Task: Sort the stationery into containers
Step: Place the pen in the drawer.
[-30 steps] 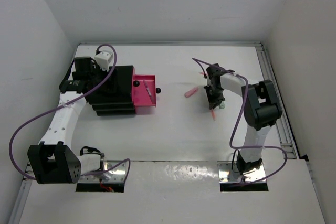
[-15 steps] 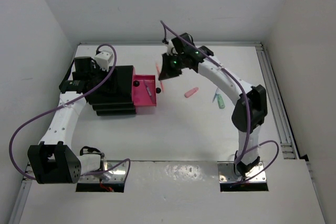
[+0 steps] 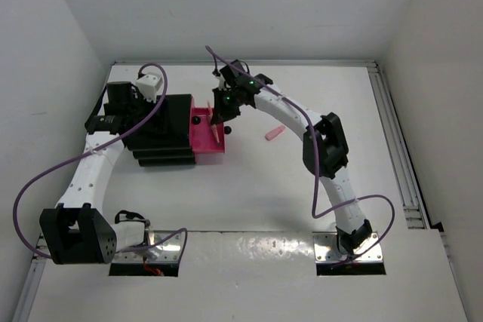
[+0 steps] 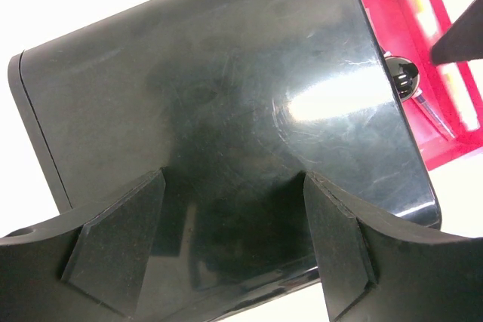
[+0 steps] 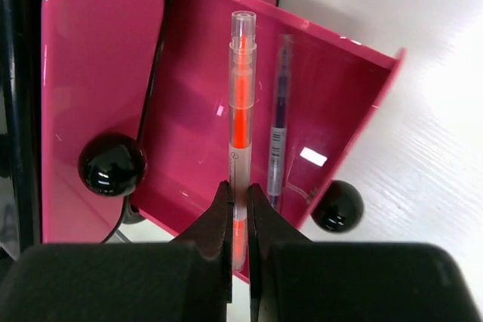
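My right gripper (image 5: 240,194) is shut on a clear pen with a red core (image 5: 241,103) and holds it lengthwise over the open pink drawer (image 5: 332,88). A thin pen with a violet core (image 5: 279,126) lies in that drawer. From above, the right gripper (image 3: 220,115) hangs over the drawer (image 3: 204,141) of the black drawer unit (image 3: 162,130). A short stubby pink piece (image 3: 275,133) lies on the table to the right. My left gripper (image 4: 234,239) is open, its fingers spread over the unit's glossy black top (image 4: 226,96).
A second pink drawer front (image 5: 98,73) with a round black knob (image 5: 112,164) sits shut beside the open one, whose own knob (image 5: 337,205) points toward the table. The right arm's elbow (image 3: 324,145) arches over the table's middle right. White walls enclose the table.
The right arm has swung from the table's right side to above the open drawer, carrying the red pen. Its jaws closed fully on the pen. The left arm has not moved.
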Controlling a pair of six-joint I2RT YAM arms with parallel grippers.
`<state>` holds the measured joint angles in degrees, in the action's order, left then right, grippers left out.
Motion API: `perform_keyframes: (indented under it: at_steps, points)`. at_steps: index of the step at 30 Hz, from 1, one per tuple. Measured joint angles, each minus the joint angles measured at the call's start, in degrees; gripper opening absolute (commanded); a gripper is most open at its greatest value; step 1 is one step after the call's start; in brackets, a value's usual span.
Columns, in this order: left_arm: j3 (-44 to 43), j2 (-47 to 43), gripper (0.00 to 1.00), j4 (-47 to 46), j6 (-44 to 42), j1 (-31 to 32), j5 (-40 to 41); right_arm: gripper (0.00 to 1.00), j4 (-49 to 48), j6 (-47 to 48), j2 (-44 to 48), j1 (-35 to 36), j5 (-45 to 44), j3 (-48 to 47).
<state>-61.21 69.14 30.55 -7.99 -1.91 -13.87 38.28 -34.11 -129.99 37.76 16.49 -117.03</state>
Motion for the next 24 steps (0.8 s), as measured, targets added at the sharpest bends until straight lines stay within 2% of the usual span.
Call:
perform_keyframes:
  at_steps: [3,5,6,9,14,18,21,24]
  points:
    - [0.0,0.0,0.81,0.0,0.0,0.0,0.0,0.02,-0.1,0.0,-0.8,0.9,-0.2,-0.6]
    - [0.0,0.0,0.81,0.1,0.0,0.0,0.0,0.16,-0.1,0.0,-1.1,1.4,-0.3,-1.1]
    - [0.0,0.0,0.81,0.0,0.0,0.0,0.0,0.32,-0.1,0.2,-1.1,1.6,-0.3,-1.2]
    - [0.0,0.0,0.81,0.1,0.0,0.0,0.0,0.42,0.0,0.4,-1.1,2.0,-0.4,-1.4]
    - [0.0,0.0,0.81,0.1,0.0,0.0,0.0,0.42,1.2,0.7,-0.7,2.0,-1.1,-1.4]
    - [0.0,0.0,0.81,0.1,-0.1,0.0,0.0,0.39,1.9,1.2,3.1,-0.3,-1.5,0.3]
    - [0.0,0.0,0.81,0.1,-0.1,0.0,0.0,0.3,1.4,2.8,7.9,-4.5,-2.8,3.8]
    - [0.0,0.0,0.81,0.1,-0.1,0.0,0.0,0.25,0.5,5.0,12.6,-13.1,-6.1,7.0]
